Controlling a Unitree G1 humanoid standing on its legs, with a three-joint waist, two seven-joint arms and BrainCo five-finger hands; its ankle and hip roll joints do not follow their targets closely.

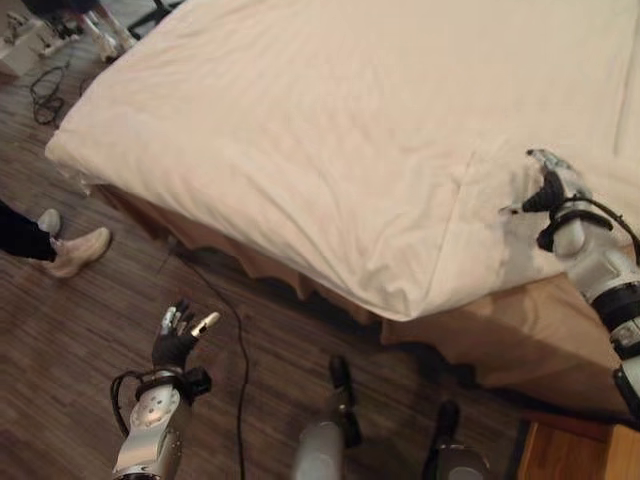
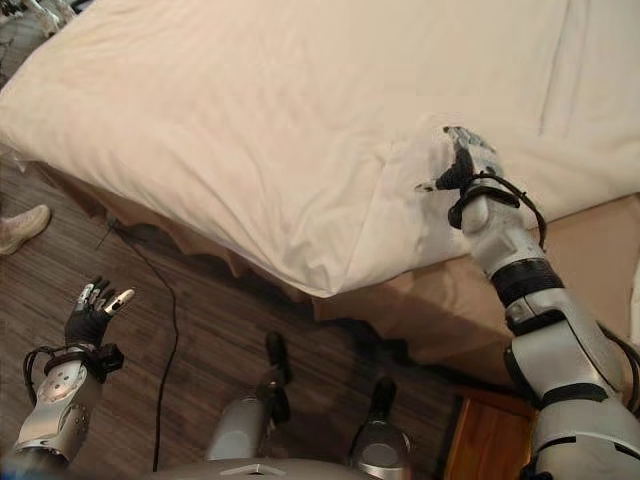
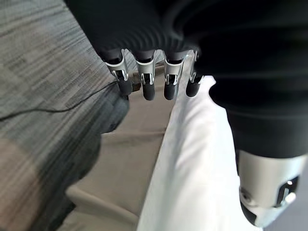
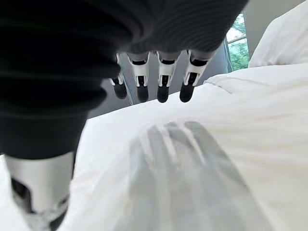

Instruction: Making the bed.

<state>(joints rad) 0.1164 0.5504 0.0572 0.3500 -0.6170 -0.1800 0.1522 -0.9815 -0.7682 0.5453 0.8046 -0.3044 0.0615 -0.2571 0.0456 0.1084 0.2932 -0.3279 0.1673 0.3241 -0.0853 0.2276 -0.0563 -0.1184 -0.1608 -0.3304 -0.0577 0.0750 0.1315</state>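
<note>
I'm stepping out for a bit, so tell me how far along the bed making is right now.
Done: the white duvet already covers most of the bed, lying fairly flat.
In hand: the right hand is over the duvet near its corner, fingers straight, with wrinkles bunched beside it. The left hand hangs open over the floor, idle.
Left: that near corner droops off the mattress, baring the tan side, so it looks like it needs pulling square and smoothing.

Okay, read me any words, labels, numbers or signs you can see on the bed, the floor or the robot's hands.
There is no readable text.
Cream-white duvet: plain cloth, no label or tag in sight.
Tan bed base: no print.
Dark wood-plank floor: no markings.
Left hand, held over the floor, and right hand, on the duvet near its corner: no lettering visible.
Person's light shoe: too small to make out any mark.
</note>
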